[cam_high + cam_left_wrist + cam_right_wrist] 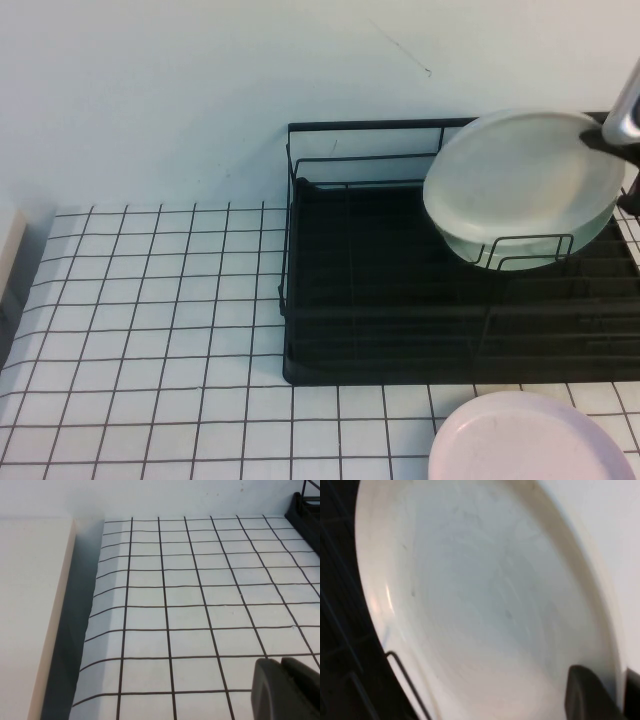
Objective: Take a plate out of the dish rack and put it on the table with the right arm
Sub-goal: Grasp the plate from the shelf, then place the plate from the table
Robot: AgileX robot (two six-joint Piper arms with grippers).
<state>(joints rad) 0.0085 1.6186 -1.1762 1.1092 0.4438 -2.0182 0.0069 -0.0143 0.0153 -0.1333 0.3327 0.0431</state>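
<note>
Right now the plate stands tilted in the dish rack, far right part, leaning among the upright wire loops, w/ a 2nd plate just behind/under it. The right gripper is at the plate's upper right rim; the wrist view shows one dark finger on the plate's face and another edge past the rim, so it looks closed on the rim. Right arm enters from the right edge. The left gripper hangs low over the table, well apart from the rack, fingers together, holding nothing. A pale pink plate lies on the table in front of the rack
</note>
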